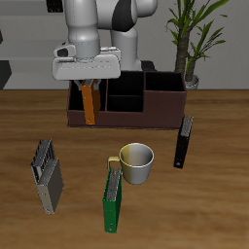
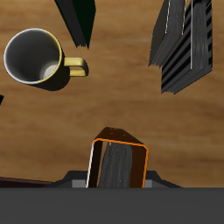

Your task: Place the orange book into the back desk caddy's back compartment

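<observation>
Wooden table [image 1: 88,146], orange book [image 1: 90,103] held upright, fingers [image 1: 89,84] partly hidden, caddy [image 1: 146,107] partly blocked

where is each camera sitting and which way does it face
Exterior view: in front of and above the table, facing the robot's base; shows the arm and gripper holding the orange book at the caddy.
Wrist view: on the gripper, looking down past the orange book to the table; only the gripper's edge and fingertips show.
Shared: orange book, mug, green book.
</observation>
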Available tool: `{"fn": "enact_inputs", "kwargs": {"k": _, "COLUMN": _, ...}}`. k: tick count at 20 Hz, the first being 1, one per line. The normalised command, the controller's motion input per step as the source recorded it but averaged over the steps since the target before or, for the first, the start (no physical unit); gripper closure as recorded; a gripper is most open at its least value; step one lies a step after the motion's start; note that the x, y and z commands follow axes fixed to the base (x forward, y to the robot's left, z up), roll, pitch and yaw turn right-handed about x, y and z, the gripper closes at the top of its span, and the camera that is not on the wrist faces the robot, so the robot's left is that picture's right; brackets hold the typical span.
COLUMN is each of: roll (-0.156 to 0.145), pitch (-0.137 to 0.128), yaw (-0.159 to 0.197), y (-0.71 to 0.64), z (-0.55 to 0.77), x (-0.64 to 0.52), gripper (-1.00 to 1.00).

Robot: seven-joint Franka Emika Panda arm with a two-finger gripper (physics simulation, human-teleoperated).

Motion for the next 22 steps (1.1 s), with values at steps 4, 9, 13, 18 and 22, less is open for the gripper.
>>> {"fn": "enact_inputs", "kwargs": {"k": 4, "roll": 0.044, "pitch": -0.031, "yaw": 0.045, "y": 0.48, "z": 0.52, "x": -0.40, "gripper": 1.00}}
{"fn": "enact_inputs", "kwargs": {"k": 9, "roll": 0.002, "pitch": -0.006, "yaw": 0.026, "y": 0.38, "z": 0.43, "x": -0.43, "gripper": 1.00}}
{"fn": "enact_inputs", "kwargs": {"k": 13, "roll": 0.011, "pitch": -0.020, "yaw": 0.043, "y": 0.38, "z": 0.43, "x": -0.49, "gripper": 1.00}}
{"fn": "enact_inputs", "kwargs": {"k": 18, "roll": -0.037, "pitch": -0.007, "yaw": 0.011, "y": 0.24, "z": 0.42, "x": -0.39, "gripper": 1.00}}
{"fn": "enact_inputs", "kwargs": {"k": 22, "roll": 0.043, "pitch": -0.068, "yaw": 0.073, "y": 0.41, "z": 0.54, "x": -0.43, "gripper": 1.00}}
